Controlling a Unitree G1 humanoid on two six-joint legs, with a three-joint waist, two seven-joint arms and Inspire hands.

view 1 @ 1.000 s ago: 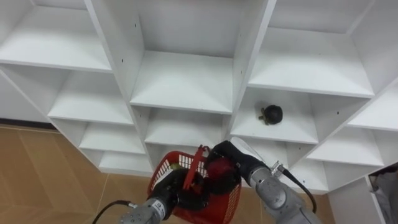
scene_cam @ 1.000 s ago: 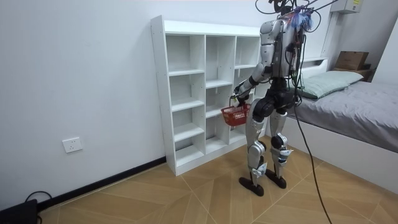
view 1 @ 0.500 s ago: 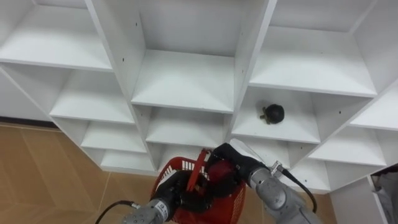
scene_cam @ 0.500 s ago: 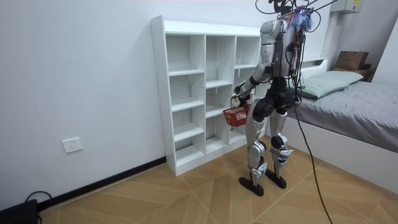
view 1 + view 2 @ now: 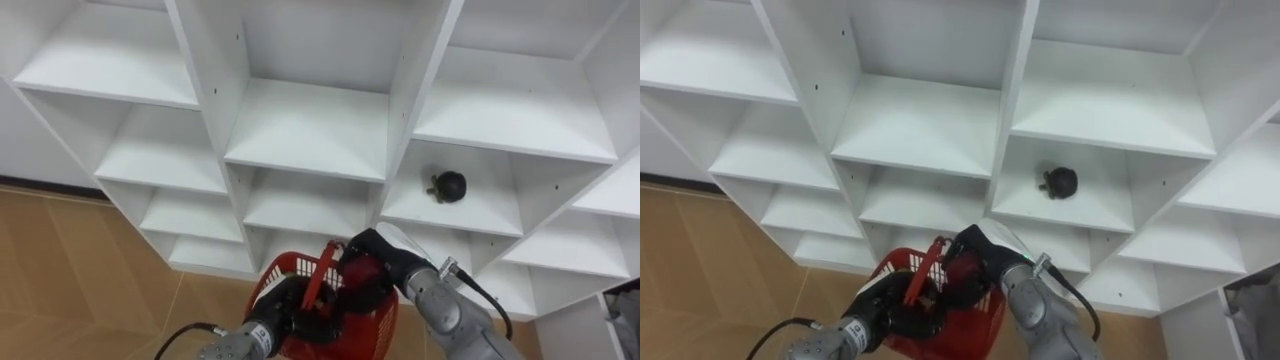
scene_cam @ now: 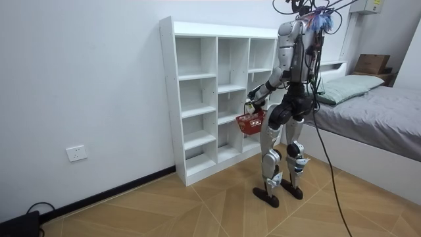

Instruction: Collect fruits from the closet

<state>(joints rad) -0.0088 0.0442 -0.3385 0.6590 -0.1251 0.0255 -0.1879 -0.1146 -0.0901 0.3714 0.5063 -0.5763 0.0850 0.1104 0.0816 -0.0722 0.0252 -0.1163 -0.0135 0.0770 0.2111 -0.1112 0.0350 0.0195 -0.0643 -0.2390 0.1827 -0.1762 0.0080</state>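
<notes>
Nearest the camera, the left hand [image 5: 283,318] comes up from the lower left with its dark fingers closed round the red basket's handle [image 5: 313,280], which stands up at a tilt. The basket hangs in the air in front of the lower shelves, over the wooden floor [image 5: 70,270].

The right hand [image 5: 385,255] reaches in from the lower right and dips into the basket's mouth. Its fingers are curved down round a red fruit [image 5: 357,278], which sits inside the basket's rim, just right of the handle.

Beyond the hands stands the white closet [image 5: 310,130], an open grid of compartments. One dark round fruit [image 5: 449,186] with a small stalk lies on a shelf in the right column, one level above the basket, near the middle of its shelf and apart from both side walls.

In the room view the robot stands upright on both feet, close before the closet's right column, with the basket at hip height. A bed [image 6: 381,112] lies behind it at the room view's right.
</notes>
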